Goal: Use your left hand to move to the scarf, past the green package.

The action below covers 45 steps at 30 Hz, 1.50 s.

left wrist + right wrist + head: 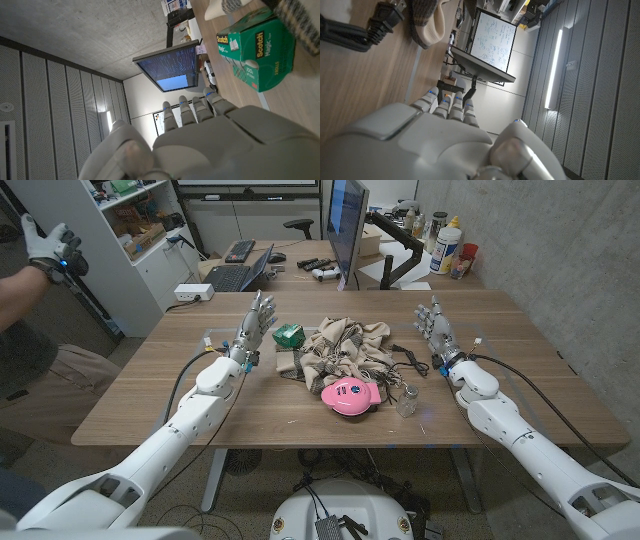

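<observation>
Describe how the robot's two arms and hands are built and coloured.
Both arms are smooth, white, rounded shells. A black cable runs outside each forearm to the wrist, with a small blue-lit spot there. The left hand and right hand are light grey, segmented and human-shaped; in the wrist views their backs are smooth pale plates and the fingers carry small blue marks near the tips.

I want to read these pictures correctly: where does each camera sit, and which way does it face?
Head view: on the head, looking down at the table; both arms, left robot hand, right robot hand.
Left wrist view: behind the left robot hand, facing the monitor.
Right wrist view: behind the right robot hand, facing the monitor.
Shared: monitor.
</observation>
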Motion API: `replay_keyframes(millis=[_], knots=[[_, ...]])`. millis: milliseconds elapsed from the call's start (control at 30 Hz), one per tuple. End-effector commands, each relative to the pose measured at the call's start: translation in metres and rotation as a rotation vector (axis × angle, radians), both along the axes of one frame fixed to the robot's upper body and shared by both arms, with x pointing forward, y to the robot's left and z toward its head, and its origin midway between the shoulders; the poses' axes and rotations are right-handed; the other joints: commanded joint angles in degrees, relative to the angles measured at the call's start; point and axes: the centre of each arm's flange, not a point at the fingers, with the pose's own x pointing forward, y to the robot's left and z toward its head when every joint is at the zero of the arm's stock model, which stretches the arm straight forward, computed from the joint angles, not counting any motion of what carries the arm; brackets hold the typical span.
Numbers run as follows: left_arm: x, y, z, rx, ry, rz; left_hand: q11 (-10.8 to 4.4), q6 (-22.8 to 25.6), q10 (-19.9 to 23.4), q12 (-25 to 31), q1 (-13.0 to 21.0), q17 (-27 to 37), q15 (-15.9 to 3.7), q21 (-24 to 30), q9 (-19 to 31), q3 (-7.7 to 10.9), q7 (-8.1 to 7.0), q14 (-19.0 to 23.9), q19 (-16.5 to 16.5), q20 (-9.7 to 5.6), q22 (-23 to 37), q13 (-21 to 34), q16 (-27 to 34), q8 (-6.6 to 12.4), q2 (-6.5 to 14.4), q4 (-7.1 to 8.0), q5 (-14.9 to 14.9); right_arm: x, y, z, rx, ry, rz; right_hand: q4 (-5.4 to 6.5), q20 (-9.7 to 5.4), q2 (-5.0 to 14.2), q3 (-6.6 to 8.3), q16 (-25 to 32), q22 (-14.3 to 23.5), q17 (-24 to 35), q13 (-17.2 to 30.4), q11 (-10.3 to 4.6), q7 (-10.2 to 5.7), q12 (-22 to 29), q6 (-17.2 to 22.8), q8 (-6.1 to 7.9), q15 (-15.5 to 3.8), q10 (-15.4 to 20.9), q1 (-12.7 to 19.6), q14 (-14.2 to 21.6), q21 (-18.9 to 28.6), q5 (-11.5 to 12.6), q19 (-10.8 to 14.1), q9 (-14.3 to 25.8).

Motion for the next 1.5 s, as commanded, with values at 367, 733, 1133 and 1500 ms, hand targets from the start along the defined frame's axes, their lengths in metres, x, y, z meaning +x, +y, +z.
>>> replay_keyframes(millis=[367,733,1133,1500], knots=[[0.01,-0.005,0.024,0.073,-0.047,0.0,0.31,0.49,-0.42,0.03,0.74,0.17,-4.22,0.16,0.27,-0.32,-0.13,-0.09,-0.2,-0.75,0.11,0.12,0.17,0.21,0.19,-0.39,0.12,-0.003,0.0,0.004,-0.022,-0.006,-0.017,0.38,0.11,1.18,0.16,0.08,0.28,0.18,0.29,0.05,-0.05,0.14,0.51,0.28,0.02,0.08,-0.02,-0.81,-0.55,0.16,0.06,0.09],[0.011,-0.01,0.034,0.126,-0.071,-0.001,0.57,0.22,-0.86,-0.1,1.31,0.13,-3.89,0.07,0.25,-0.27,-0.11,-0.87,-0.49,-0.49,0.07,0.11,-0.07,0.09,-0.1,-0.84,0.17,-0.006,-0.001,0.005,-0.022,-0.014,-0.019,0.35,0.07,1.19,0.21,0.09,0.28,0.17,0.27,0.18,0.09,0.12,0.53,0.29,0.05,0.02,-0.01,-0.89,-0.75,0.13,0.06,0.08],[0.012,-0.013,0.042,0.201,-0.097,0.038,0.56,0.05,-1.11,-0.12,2.19,0.09,-3.79,0.0,0.24,-0.23,-0.09,-1.4,-0.75,-0.45,0.03,0.09,-0.16,0.04,-0.59,-1.53,0.28,-0.009,-0.004,0.005,-0.034,-0.018,-0.02,0.34,0.15,1.21,0.27,0.04,0.28,0.16,0.27,0.3,0.1,-0.02,0.44,0.25,0.09,-0.33,-0.02,-1.15,-1.0,0.09,-0.13,0.08],[0.008,-0.019,0.052,0.248,-0.141,0.053,0.66,-0.09,-1.37,-0.16,2.87,0.08,-3.82,-0.01,0.23,-0.15,0.0,-1.83,-0.88,-0.49,0.02,0.09,-0.19,0.01,-0.83,-2.04,0.37,-0.008,-0.004,0.004,-0.029,-0.007,-0.02,0.33,0.18,1.25,0.33,0.0,0.29,0.16,0.27,0.37,0.03,-0.12,0.21,0.18,0.22,-0.66,-0.03,-1.44,-1.23,0.05,-0.27,0.08]])
